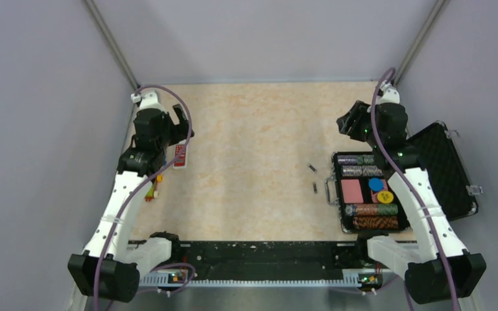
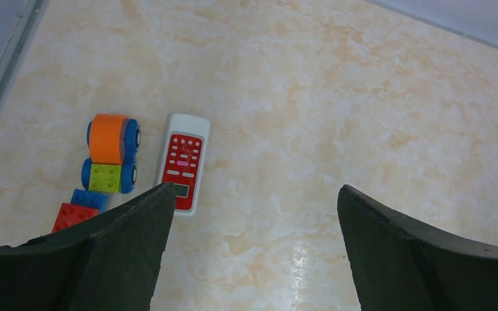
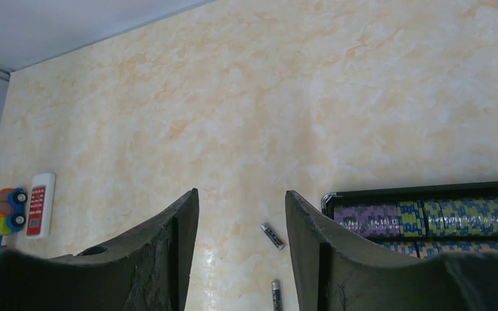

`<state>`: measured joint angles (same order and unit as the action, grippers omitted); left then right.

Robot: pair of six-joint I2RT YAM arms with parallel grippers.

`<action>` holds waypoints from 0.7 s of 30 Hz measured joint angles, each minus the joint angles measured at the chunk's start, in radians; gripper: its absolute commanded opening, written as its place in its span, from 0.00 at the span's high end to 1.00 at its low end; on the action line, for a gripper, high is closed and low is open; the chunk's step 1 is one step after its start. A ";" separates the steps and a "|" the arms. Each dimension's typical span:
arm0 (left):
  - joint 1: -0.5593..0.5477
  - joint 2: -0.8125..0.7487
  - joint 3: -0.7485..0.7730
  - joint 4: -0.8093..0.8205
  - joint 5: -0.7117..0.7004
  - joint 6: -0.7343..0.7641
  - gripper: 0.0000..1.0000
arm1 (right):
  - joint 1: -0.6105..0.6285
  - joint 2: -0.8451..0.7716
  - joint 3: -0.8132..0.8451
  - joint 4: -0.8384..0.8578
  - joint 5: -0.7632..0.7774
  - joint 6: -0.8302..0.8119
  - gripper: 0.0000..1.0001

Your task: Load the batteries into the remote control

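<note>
The marbled table (image 1: 253,123) lies under both arms. An open black case (image 3: 421,190) of striped chip rolls lies off the right gripper's (image 3: 241,194) right finger, its lower part cut off by that finger and the frame edge. This claw's jaws stand moderately apart, holding and touching nothing. The left gripper (image 2: 256,194) is spread wide, also empty. A block toy (image 2: 111,155) with orange and blue parts lies beyond its left finger, its red end partly hidden behind that finger. Just beside the toy lies the remote control (image 2: 183,163), a slim white bar, red button panel up, near the left fingertip. The batteries (image 3: 273,236), two tiny dark cylinders, lie apart between the right claw's fingers; the nearer one is cut off at the frame edge.
</note>
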<state>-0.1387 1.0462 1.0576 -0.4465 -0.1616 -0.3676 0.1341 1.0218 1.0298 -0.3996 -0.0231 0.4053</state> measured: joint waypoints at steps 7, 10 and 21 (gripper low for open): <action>0.000 -0.002 -0.075 0.046 -0.024 0.000 0.01 | 0.000 0.002 -0.030 0.032 0.042 0.009 0.41; 0.000 0.034 -0.082 0.054 -0.042 0.000 0.01 | 0.000 0.003 -0.042 0.032 0.051 0.013 0.40; 0.005 0.378 -0.075 0.148 -0.066 0.052 0.02 | 0.000 0.092 -0.076 0.056 0.029 0.102 0.33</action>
<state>-0.1333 1.4242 0.9829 -0.2981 -0.2272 -0.3157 0.1341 1.1141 0.9539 -0.3439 0.0055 0.5072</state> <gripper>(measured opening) 0.990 0.669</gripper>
